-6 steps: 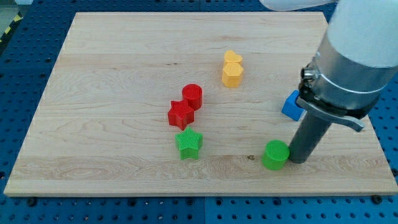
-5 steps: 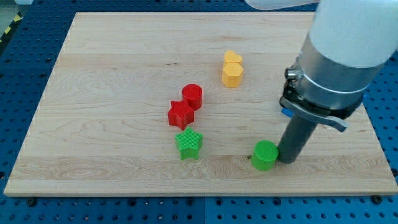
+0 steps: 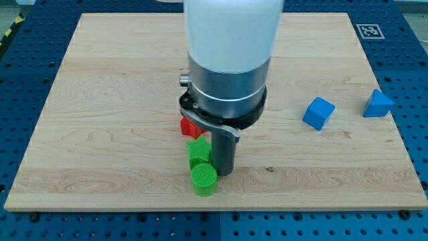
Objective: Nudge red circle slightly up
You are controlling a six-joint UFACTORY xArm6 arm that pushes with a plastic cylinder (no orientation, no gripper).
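The arm's wide body hides the middle of the board, and the red circle does not show behind it. Only the lower part of the red star (image 3: 187, 126) shows at the arm's left edge. My tip (image 3: 223, 173) rests on the board at the view's lower middle. It touches the right side of the green circle (image 3: 204, 180) and sits just right of the green star (image 3: 198, 151). The green circle lies directly below the green star, touching it.
A blue cube (image 3: 318, 112) and a blue triangular block (image 3: 378, 104) lie at the view's right. The yellow blocks are hidden behind the arm. The wooden board (image 3: 100, 100) sits on a blue perforated table.
My tip has swept left across the lower board, pushing the green circle left until it sits under the green star. The arm now covers the red circle and the yellow blocks.
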